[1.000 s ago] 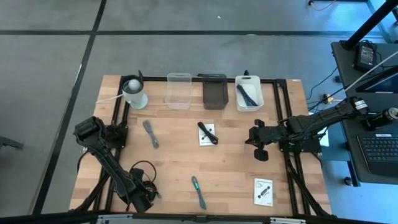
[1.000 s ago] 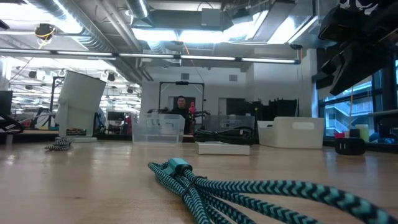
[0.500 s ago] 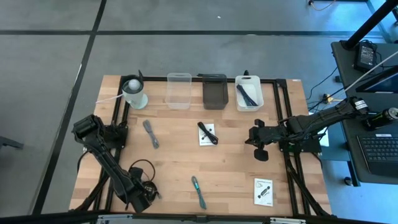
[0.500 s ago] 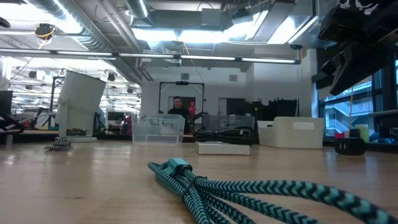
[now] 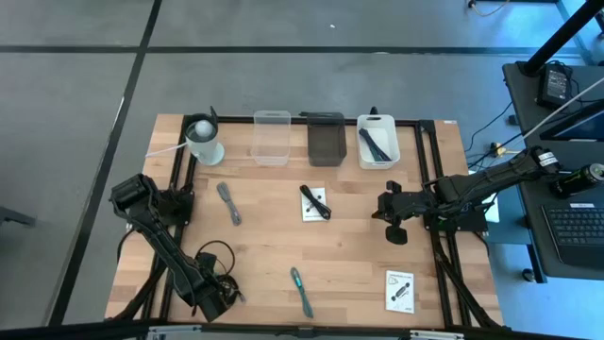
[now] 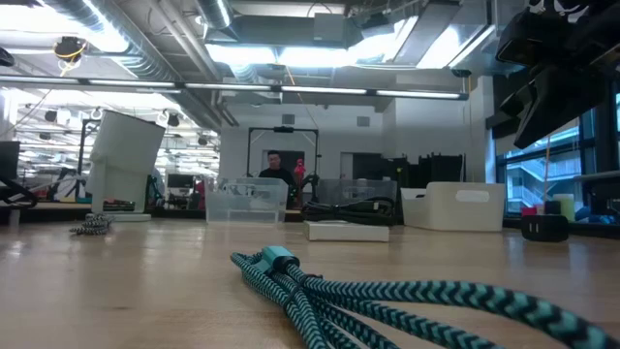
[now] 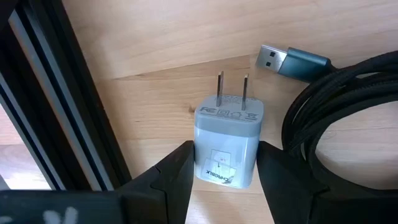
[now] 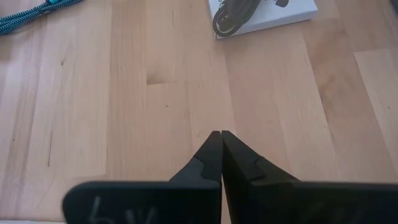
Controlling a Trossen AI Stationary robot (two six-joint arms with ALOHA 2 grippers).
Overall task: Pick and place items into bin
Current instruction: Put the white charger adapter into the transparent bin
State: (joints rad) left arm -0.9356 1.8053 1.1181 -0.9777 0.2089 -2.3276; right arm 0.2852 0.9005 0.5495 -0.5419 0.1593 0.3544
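Note:
A tiny white block with two plug prongs (image 7: 227,146) stands on end on the wood beside the black coiled cable (image 7: 348,106), whose USB end (image 7: 292,60) is close by. My left gripper (image 7: 224,180) points down at the near left of the table (image 5: 223,297), one finger close on each side of the block. The high view hides the block under the gripper. My right gripper (image 8: 221,155) hangs shut over bare wood at the right (image 5: 394,231), touching nothing. My left gripper comes from above with its fingers (image 7: 180,177) right against the white block's two long sides (image 7: 200,155). I cannot tell whether they touch it. The block stands upright on the table.
Along the far edge stand a white round container (image 5: 204,140), a clear bin (image 5: 272,137), a dark bin (image 5: 327,140) and a white bin (image 5: 377,142). On the wood lie a grey braided cable (image 5: 229,203), two white cards (image 5: 314,203) (image 5: 400,290) and a teal braided cable (image 5: 301,290).

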